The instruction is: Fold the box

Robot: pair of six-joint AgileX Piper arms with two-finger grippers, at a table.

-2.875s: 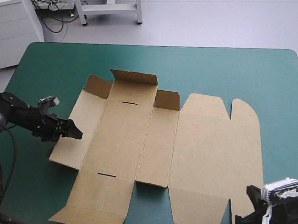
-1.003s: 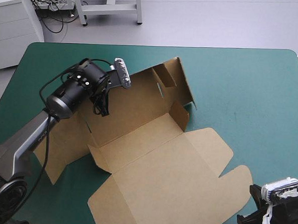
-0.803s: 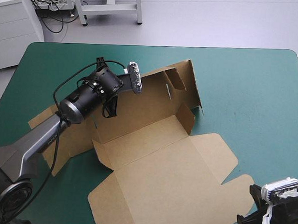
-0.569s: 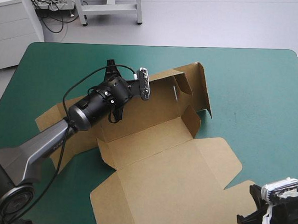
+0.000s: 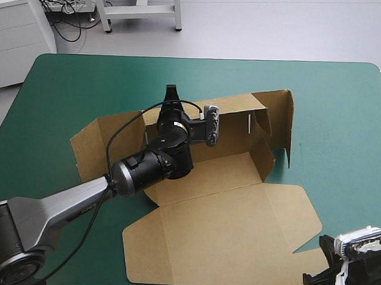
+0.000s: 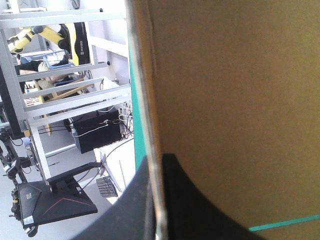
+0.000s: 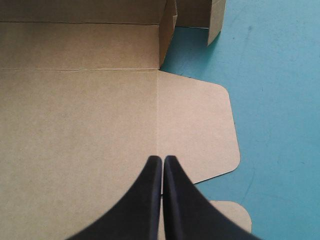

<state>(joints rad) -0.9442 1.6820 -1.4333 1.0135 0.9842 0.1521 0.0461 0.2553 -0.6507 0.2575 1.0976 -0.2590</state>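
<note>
The brown box (image 5: 224, 240) lies across the table's middle, partly raised. Its lid panel lies flat toward the front. A long wall (image 5: 240, 108) stands along the far side, and an end wall (image 5: 282, 125) stands at the right. My left gripper (image 5: 171, 102) reaches over the box's base to the far wall. In the left wrist view the left gripper (image 6: 159, 159) is shut on the board's edge (image 6: 240, 100). My right gripper (image 5: 315, 280) sits at the front right corner, shut. The right gripper (image 7: 162, 162) has its tips over the lid's side flap (image 7: 195, 130), and nothing is between its fingers.
Teal-green cover (image 5: 345, 125) shows to the right of the box and along the far edge. A side flap (image 5: 104, 141) of the box lies flat toward the left. A white cabinet (image 5: 17, 31) stands beyond the far left corner.
The left arm has swung right and forward with the board in its grip, dragging and turning the box and standing the far and right walls more upright. The right arm has stayed put.
</note>
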